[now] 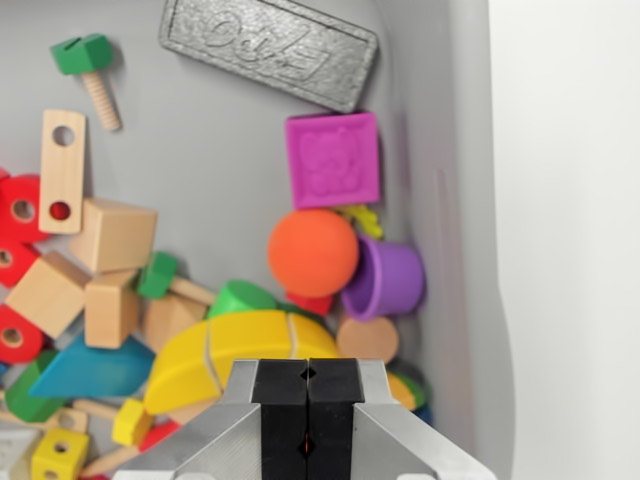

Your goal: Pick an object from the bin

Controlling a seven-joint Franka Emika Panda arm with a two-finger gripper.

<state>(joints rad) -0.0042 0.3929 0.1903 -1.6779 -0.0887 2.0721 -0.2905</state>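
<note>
Orange ball in a grey bin; above it a magenta embossed square, right a purple cup, below a yellow banana.

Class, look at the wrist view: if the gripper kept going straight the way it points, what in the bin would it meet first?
Most likely the yellow banana, lying just ahead of the shut gripper. Depth is hard to judge from one view, so the round wooden disc beside it is possible.

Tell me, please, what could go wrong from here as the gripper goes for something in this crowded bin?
The gripper looks shut, so it would likely push the yellow banana rather than grasp it unless opened first. The orange ball touches the purple cup and could roll away. Both sit near the bin wall, leaving little finger room.
</note>
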